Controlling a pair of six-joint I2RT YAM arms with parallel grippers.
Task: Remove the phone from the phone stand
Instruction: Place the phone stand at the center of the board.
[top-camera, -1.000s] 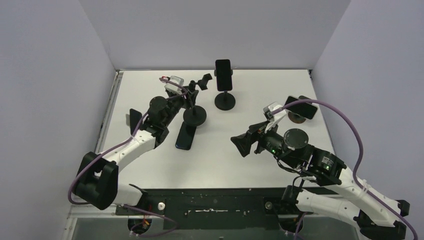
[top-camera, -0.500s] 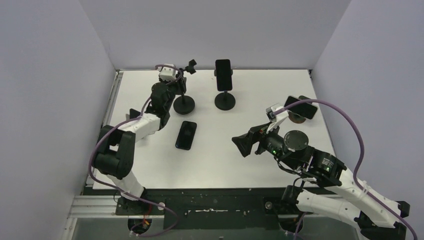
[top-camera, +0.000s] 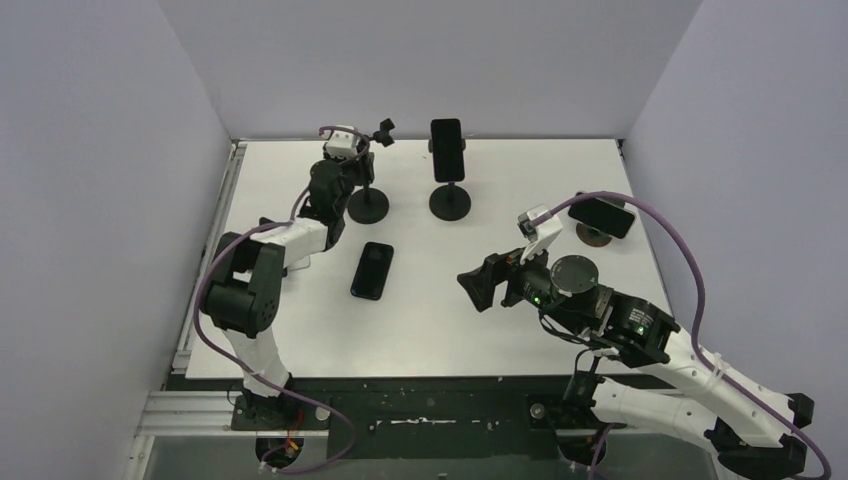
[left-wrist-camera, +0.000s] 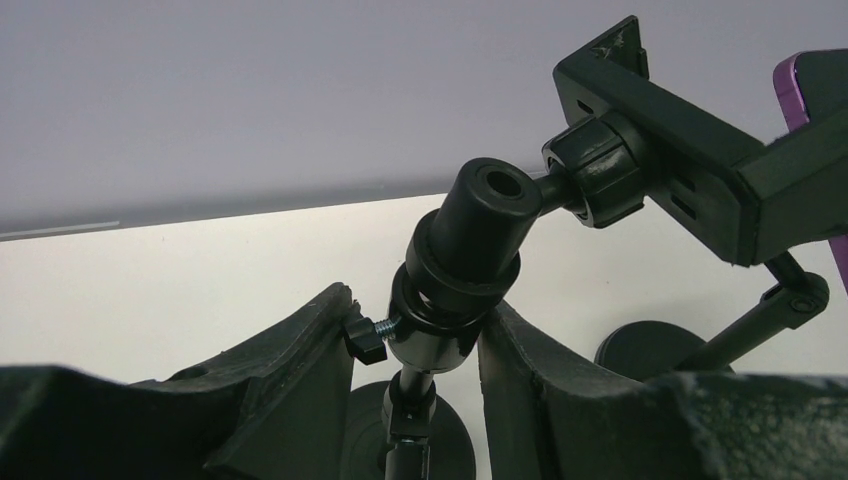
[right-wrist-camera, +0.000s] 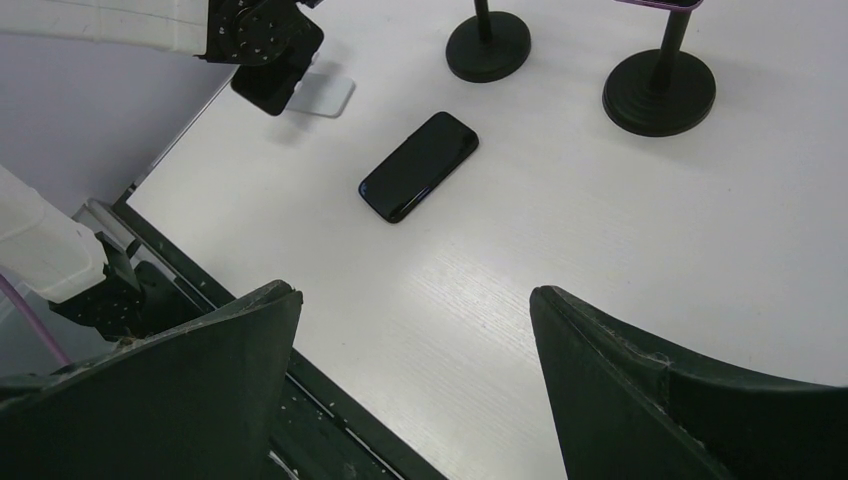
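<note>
A black phone (top-camera: 372, 270) (right-wrist-camera: 419, 166) lies flat on the white table (top-camera: 440, 320), free of any stand. Behind it stands an empty phone stand (top-camera: 368, 207) with its clamp (left-wrist-camera: 660, 130) holding nothing. My left gripper (top-camera: 352, 168) (left-wrist-camera: 418, 305) is shut on that stand's pole just under the ball joint, one finger against the thumbscrew. A second phone (top-camera: 447, 150) sits upright in the middle stand (top-camera: 450, 202). A third phone (top-camera: 603, 216) rests on a low stand at the right. My right gripper (top-camera: 478, 288) (right-wrist-camera: 415, 300) hovers open over the table's near middle, holding nothing.
White walls close in the table at the back and both sides. The black rail (top-camera: 420, 410) with the arm bases runs along the near edge. The middle stand's base (right-wrist-camera: 659, 92) and the empty stand's base (right-wrist-camera: 488, 45) stand close together at the back.
My left gripper has carried the empty stand from beside the lying phone to the back left, upright. The right gripper has edged slightly left and stays open.
</note>
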